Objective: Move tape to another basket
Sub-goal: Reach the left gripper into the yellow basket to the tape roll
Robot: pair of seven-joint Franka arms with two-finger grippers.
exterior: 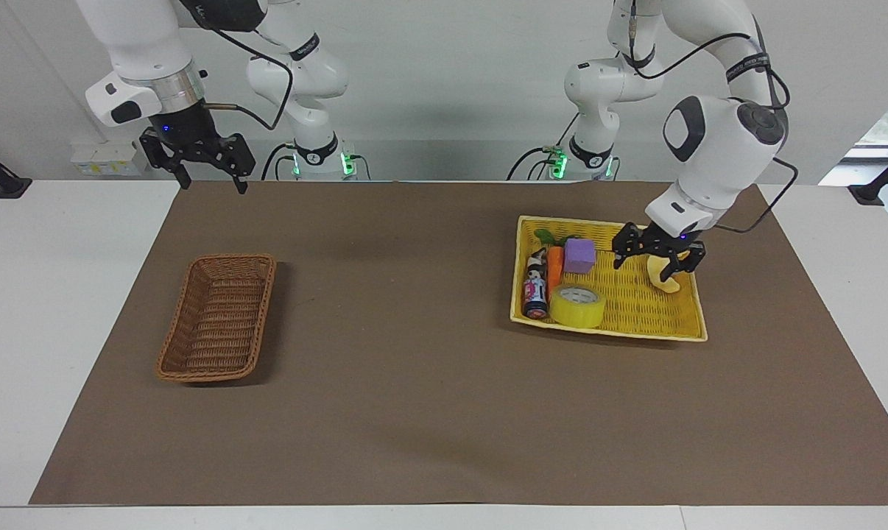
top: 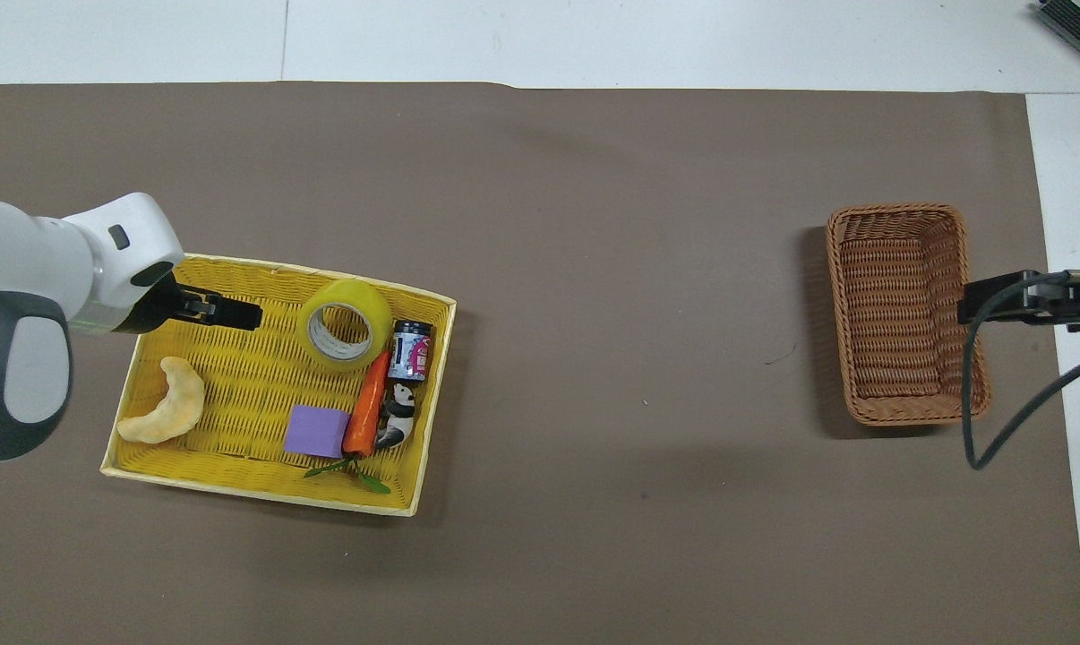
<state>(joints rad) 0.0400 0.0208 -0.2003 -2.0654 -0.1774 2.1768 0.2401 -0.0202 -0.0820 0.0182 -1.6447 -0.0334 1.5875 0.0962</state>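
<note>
From the facing camera I have my left claw hanging over the yellow basket, its fingers spread wide and holding nothing. The pale crescent-shaped snack sits right under it, partly covered by one finger; I cannot tell whether they touch. The tape lies flat in the same yellow basket, away from the claw toward the right arm's end, against the basket wall farthest from the robots. Beside the tape stand a small can, a panda figure, a carrot and a purple cube. The can carries a pink and white label, but I cannot read its writing. My right claw waits in the air near its own base, fingers wide and empty, with the brown basket well apart from it.

From the overhead camera the left claw points at the tape from just beside it, above the floor of the yellow basket. The snack shows clear of the claw here. The can shows some lettering on its label, too small to read. The right claw covers the rim of the brown basket, which holds nothing.
</note>
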